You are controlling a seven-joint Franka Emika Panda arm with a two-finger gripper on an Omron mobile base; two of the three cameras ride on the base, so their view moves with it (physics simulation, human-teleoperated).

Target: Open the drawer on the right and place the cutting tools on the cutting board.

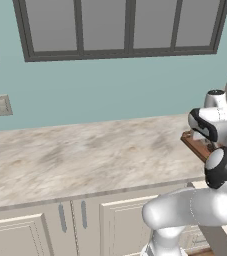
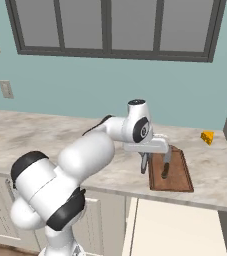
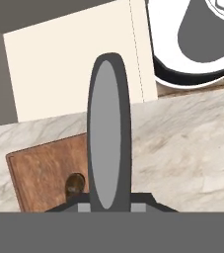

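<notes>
Left base view: the cutting board (image 1: pixel 199 146), reddish-brown wood, lies at the counter's (image 1: pixel 85 155) right end, partly hidden behind the arm.

Right base view: the gripper (image 2: pixel 144 165) hangs over the board's left edge, clamped on a grey scissors loop (image 2: pixel 144 161). 1 knife (image 2: pixel 166 165), dark-handled, lies on the board. The drawer (image 2: pixel 175 225) stands open below.

Hand view: the loop rises large between the fingertips, over the board's corner.
</notes>
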